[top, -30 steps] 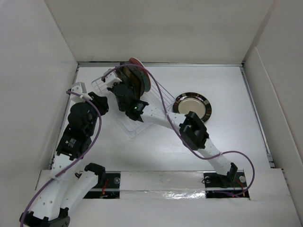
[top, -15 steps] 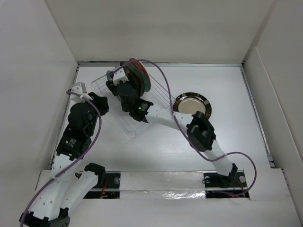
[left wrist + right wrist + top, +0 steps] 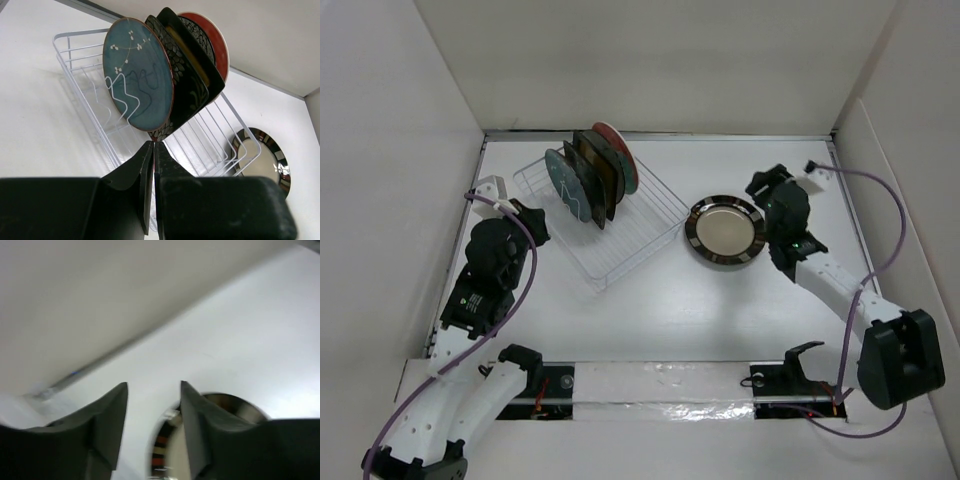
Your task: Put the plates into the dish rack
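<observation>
From above, the wire rack (image 3: 632,236) sits on the white table (image 3: 650,320) at about 10 o'clock from the table's middle, turned at an angle. A row of plates stands on edge in its far end. The teal plate (image 3: 563,183) is at the 8 o'clock end of the row and the red plate (image 3: 616,148) at the 2 o'clock end, with the dark plates (image 3: 592,180) packed between them. The loose plate (image 3: 724,230), which has a dark rim and a pale centre, lies flat on the table at 3 o'clock from the rack, just apart from it. The left claw (image 3: 528,218) is at 9 o'clock from the rack. The right claw (image 3: 762,184) is at 1 o'clock from the loose plate, near its rim.

The left wrist camera shows the left claw (image 3: 153,145) closed to a thin slit, holding nothing, with its fingers (image 3: 142,170) pointing at the rack (image 3: 75,55). The teal plate (image 3: 137,80) faces the camera, with the dark plates (image 3: 187,85) and the red plate (image 3: 217,42) leaning behind it. The loose plate (image 3: 260,155) is at 4 o'clock.

The right wrist camera is blurred. The right claw (image 3: 153,385) is spread fairly wide and empty, its fingers (image 3: 107,415) above the table. Part of the loose plate (image 3: 232,406) shows at 5 o'clock, beneath and between them.
</observation>
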